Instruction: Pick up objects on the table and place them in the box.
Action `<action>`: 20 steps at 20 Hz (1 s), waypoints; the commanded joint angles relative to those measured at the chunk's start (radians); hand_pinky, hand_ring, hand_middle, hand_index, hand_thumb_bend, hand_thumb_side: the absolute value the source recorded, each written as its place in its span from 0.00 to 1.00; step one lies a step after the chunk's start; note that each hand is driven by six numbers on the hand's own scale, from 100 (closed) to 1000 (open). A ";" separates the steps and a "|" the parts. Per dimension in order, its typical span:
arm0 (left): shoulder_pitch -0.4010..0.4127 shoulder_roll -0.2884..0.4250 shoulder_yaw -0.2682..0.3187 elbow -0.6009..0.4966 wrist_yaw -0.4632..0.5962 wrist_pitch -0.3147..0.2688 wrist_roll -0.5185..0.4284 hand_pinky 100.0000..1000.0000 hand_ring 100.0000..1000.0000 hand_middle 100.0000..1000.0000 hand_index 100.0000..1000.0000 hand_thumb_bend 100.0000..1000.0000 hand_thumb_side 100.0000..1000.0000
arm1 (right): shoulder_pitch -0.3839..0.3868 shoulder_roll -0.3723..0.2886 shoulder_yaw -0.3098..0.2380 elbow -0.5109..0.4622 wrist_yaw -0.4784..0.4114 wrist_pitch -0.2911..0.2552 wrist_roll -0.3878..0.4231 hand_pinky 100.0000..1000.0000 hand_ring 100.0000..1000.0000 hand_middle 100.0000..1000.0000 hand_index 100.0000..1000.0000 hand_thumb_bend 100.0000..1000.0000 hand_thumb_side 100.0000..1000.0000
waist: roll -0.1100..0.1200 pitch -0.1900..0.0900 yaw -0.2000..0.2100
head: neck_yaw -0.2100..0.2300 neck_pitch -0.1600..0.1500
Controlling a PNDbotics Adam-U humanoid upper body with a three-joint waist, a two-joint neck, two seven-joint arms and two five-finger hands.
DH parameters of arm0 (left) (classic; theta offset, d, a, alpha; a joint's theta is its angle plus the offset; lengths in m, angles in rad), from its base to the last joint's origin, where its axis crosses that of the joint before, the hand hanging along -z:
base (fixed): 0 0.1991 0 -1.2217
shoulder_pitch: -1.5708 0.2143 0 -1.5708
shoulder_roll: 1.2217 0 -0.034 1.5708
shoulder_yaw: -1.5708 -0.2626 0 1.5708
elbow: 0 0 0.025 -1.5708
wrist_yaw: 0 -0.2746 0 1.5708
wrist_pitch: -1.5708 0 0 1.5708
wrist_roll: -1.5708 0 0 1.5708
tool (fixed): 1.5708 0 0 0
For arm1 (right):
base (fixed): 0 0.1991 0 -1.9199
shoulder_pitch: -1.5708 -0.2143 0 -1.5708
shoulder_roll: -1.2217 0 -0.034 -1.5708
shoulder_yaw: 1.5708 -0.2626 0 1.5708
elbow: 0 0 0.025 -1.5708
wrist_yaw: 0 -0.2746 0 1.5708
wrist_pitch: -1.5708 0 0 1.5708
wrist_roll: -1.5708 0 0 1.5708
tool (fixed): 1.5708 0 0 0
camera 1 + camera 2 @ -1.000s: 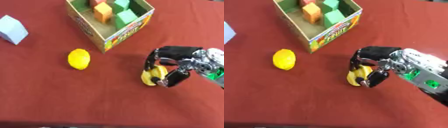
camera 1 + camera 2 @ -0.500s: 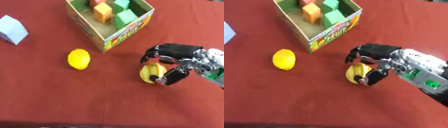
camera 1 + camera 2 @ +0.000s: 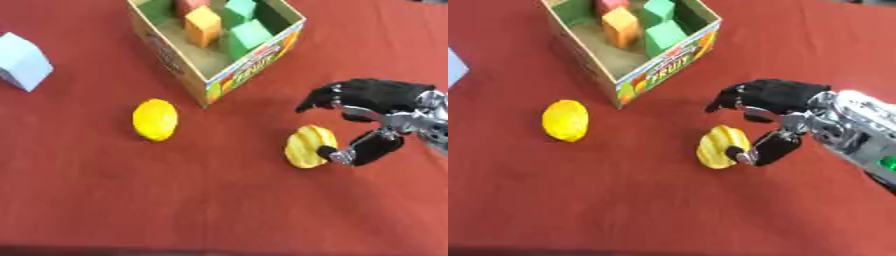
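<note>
A ridged yellow fruit (image 3: 307, 145) lies on the red tablecloth, right of centre. My right hand (image 3: 378, 100) comes in from the right and arches over it, open. Its fingers (image 3: 737, 96) are lifted clear above the fruit, while the thumb (image 3: 765, 149) touches the fruit's right side. A smooth yellow lemon (image 3: 156, 119) lies to the left, apart from the hand. The open cardboard box (image 3: 255, 68) stands at the top centre and holds an orange block (image 3: 203, 24), green blocks (image 3: 251, 36) and a red one. My left hand shows in no view.
A pale blue block (image 3: 22, 61) sits at the far left edge. The red cloth (image 3: 175, 200) spreads toward the front edge below the fruits.
The right hand's fingers, which were curled round the ridged fruit, have lifted off it and spread. The fruit stays on the cloth with only the thumb against it.
</note>
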 commanded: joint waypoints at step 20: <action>-0.017 0.011 0.001 -0.015 0.011 -0.002 -0.004 0.72 0.51 0.49 0.79 0.00 0.48 | -0.027 0.016 0.029 -0.014 0.027 0.104 0.104 0.79 0.71 0.48 0.65 0.14 0.11 | 0.010 0.000 0.011 | -0.010 -0.012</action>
